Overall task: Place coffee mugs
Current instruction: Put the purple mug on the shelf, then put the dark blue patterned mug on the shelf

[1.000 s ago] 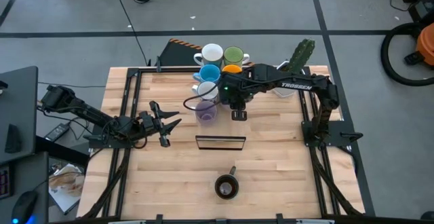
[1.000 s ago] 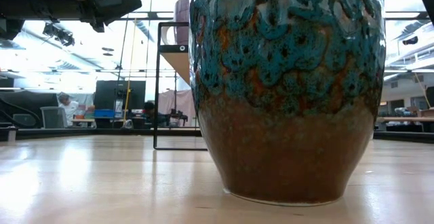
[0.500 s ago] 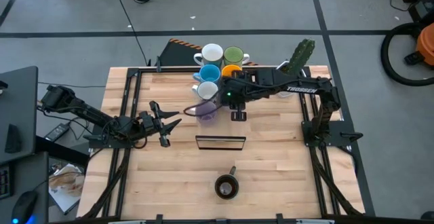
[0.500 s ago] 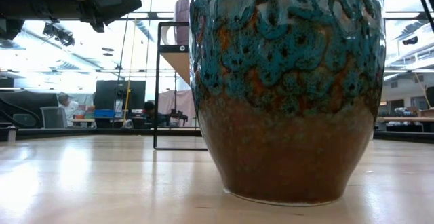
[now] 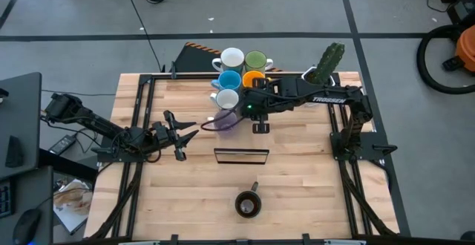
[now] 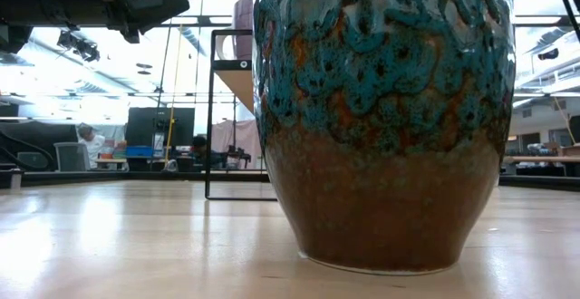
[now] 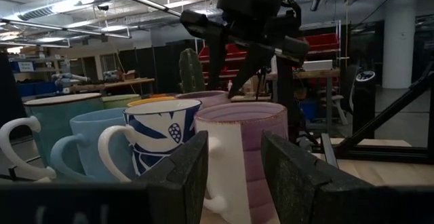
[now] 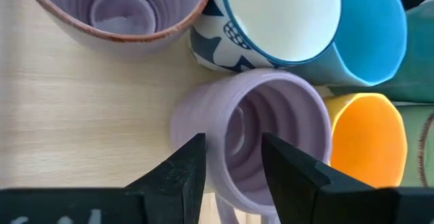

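Right gripper (image 8: 228, 166): fingers spread, straddling the near wall of a lavender mug (image 8: 268, 132) in the far-edge cluster, gripping nothing. We lift straight up, clearing the neighbouring mugs. Left gripper (image 5: 180, 136): parted, waiting aside.

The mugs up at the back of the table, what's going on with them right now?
The right gripper hangs over the cluster of coffee mugs at the table's far edge, fingers open and straddling the rim of a lavender mug without clamping it. A second lavender mug stands just in front of the cluster. The left gripper waits high over the table's left side, facing the mugs. A dark brown mug stands alone near the front edge.
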Controlling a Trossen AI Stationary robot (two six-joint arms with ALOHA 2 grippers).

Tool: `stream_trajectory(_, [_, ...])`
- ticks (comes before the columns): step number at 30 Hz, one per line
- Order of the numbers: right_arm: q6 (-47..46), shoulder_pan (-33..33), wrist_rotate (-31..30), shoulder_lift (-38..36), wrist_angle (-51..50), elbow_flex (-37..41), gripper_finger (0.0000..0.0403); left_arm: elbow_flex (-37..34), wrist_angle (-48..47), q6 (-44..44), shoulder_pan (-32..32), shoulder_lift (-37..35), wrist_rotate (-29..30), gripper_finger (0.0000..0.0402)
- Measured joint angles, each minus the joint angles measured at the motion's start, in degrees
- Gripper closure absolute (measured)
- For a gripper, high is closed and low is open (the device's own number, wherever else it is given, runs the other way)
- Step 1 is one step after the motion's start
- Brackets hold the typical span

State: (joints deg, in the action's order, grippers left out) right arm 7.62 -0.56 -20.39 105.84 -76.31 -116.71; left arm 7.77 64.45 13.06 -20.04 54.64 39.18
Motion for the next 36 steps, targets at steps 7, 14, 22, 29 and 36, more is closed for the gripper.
stream_trajectory(7, [0.3,0.0,-0.8,0.0,0.5,1.0,0.0254,0.0,0.0,0.0,0.0,0.0,0.0,0.0260])
stream_trajectory(14, [1.3,1.8,-5.7,-0.1,0.8,-2.3,0.0254,0.0,0.0,0.1,0.0,0.0,0.0,0.0260])
stream_trajectory(22, [-0.7,7.5,1.3,-0.3,1.7,-6.2,0.0254,0.0,-0.1,0.2,0.0,0.0,0.0,0.0260])
stream_trajectory(29, [-2.2,17.5,8.5,0.0,4.6,-0.3,0.0254,0.0,-0.1,0.2,0.0,0.0,0.0,0.0260])
stream_trajectory(36, [-2.2,26.1,12.8,-0.1,14.3,9.9,0.0254,0.0,0.0,0.0,0.0,0.0,0.0,0.0260])
